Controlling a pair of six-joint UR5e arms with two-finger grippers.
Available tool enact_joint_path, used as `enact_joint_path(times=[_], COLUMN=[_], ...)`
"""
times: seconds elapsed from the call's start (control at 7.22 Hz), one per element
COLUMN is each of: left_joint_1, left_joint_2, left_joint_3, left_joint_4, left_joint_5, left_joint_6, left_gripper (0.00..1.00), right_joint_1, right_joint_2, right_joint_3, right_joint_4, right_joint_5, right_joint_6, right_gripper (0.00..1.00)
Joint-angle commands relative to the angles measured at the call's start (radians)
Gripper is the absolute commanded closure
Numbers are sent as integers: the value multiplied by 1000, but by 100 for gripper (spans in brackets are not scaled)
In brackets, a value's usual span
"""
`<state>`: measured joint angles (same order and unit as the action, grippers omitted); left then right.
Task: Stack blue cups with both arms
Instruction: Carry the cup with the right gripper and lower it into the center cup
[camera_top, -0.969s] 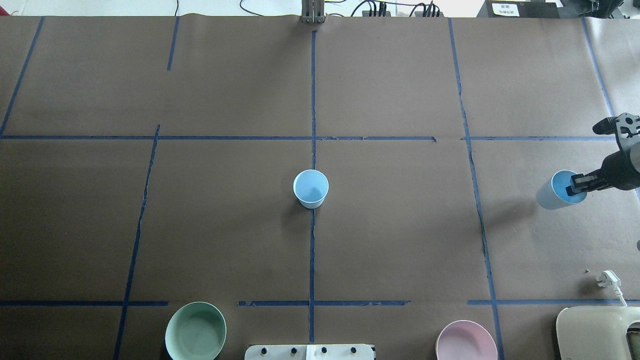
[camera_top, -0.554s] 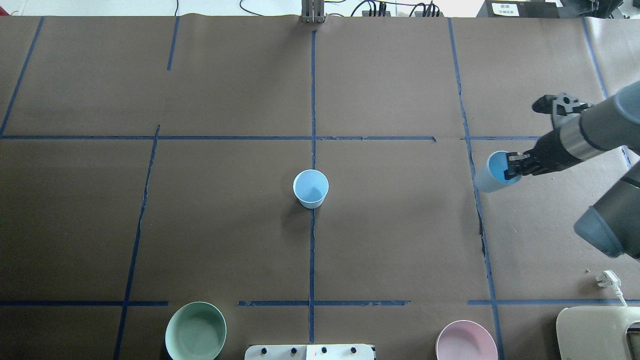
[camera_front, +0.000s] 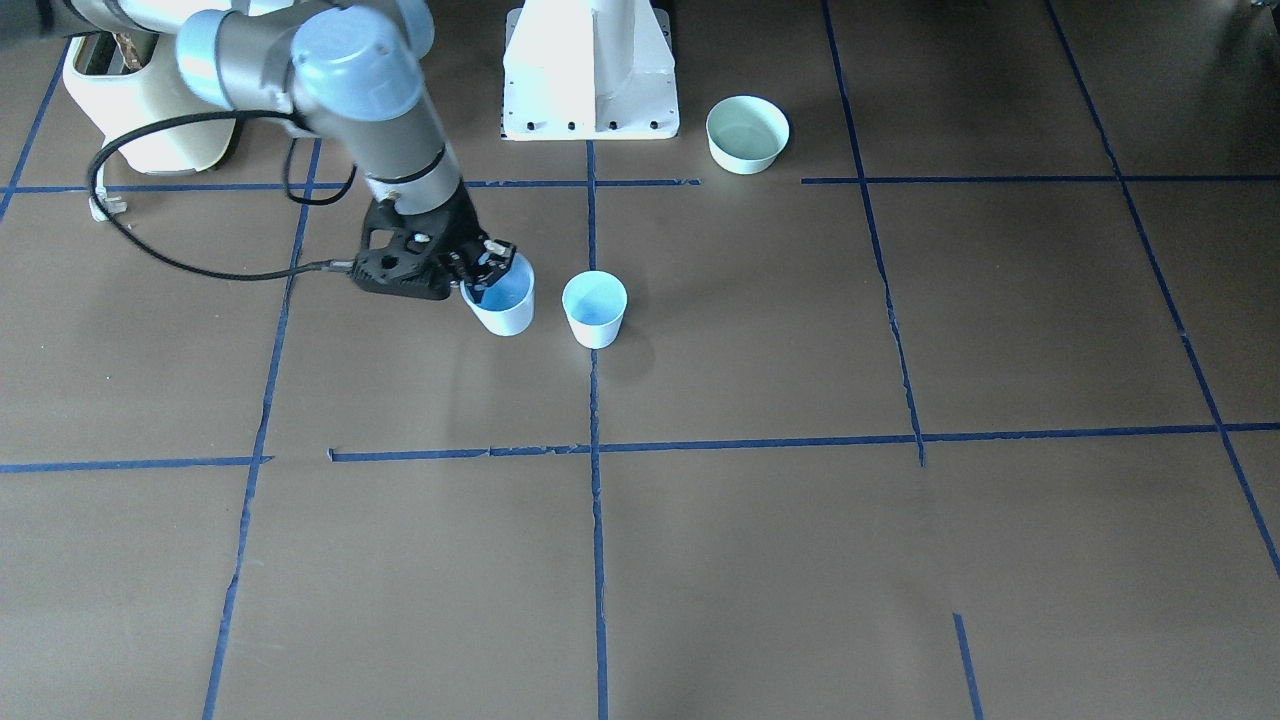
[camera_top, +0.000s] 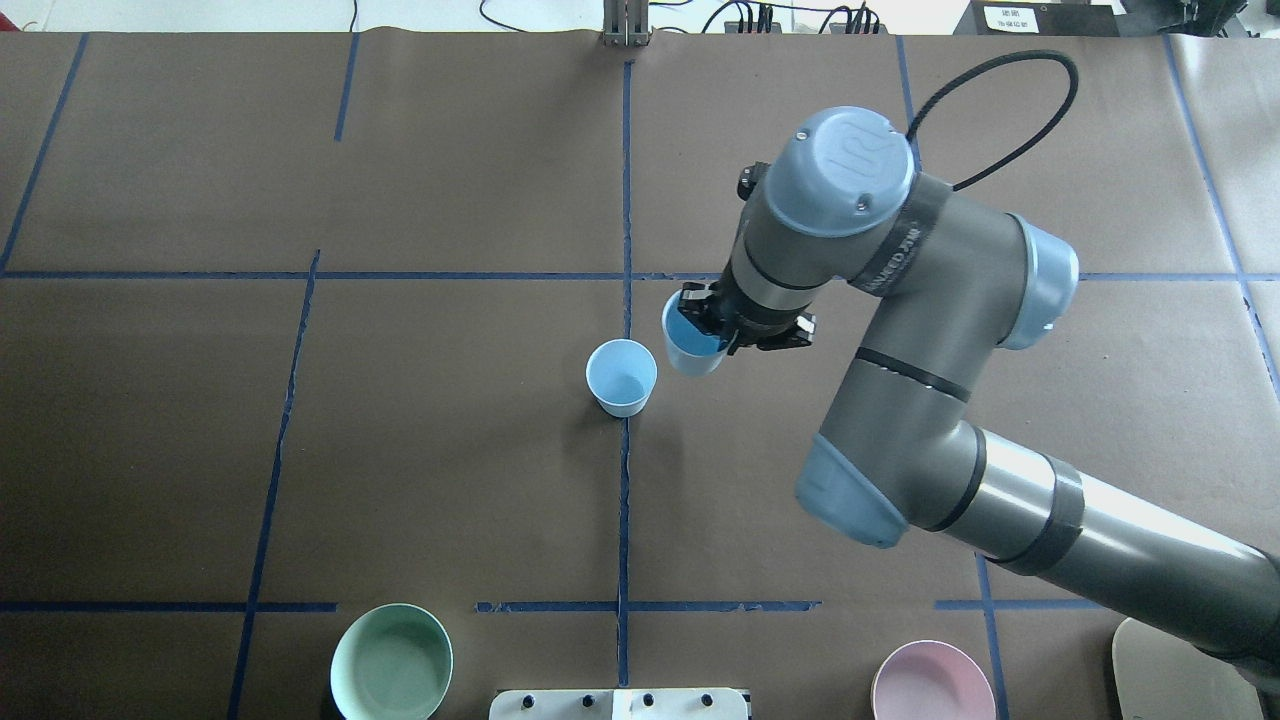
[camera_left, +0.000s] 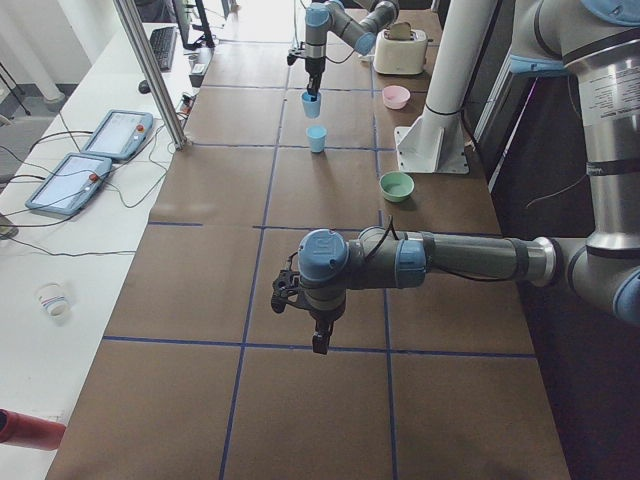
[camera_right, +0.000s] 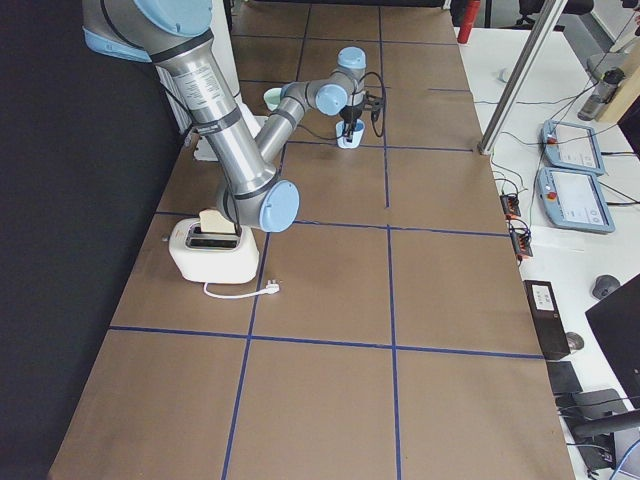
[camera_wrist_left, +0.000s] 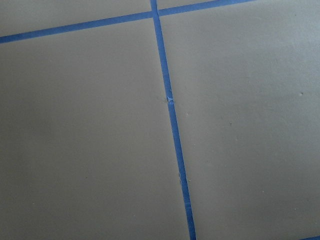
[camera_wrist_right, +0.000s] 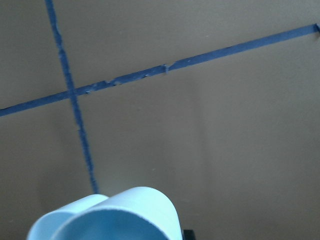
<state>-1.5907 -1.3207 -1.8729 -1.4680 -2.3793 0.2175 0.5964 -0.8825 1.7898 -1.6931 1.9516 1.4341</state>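
Right arm (camera_top: 930, 330) is extended to mid-table | left gripper (camera_left: 318, 345) is hung well apart, its opening cannot be told | right gripper (camera_top: 706, 322) is pinched on held cup (camera_top: 688, 358) rim | second cup (camera_top: 621, 377) is stood just beside it.

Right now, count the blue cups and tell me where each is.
2. One blue cup stands on the centre tape line; the other cup is beside it, its rim pinched by fingers of the right gripper.
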Motion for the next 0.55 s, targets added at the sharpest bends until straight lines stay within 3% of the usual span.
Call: enact_joint_path(times=[0.0,0.42], left_joint_1=[0,0], left_joint_2=[-2,-3], left_joint_3=[0,0], left_joint_4=[0,0], left_joint_5=[0,0], left_joint_6=[-1,-6], left_gripper=[0,0], right_joint_1=[-79,-98], right_joint_2=[115,166], right_joint_3=[-15,-99], right_joint_4=[-106,-96], right_joint_5=[-93,-120], right_joint_6=[83,97], right_gripper=[100,100])
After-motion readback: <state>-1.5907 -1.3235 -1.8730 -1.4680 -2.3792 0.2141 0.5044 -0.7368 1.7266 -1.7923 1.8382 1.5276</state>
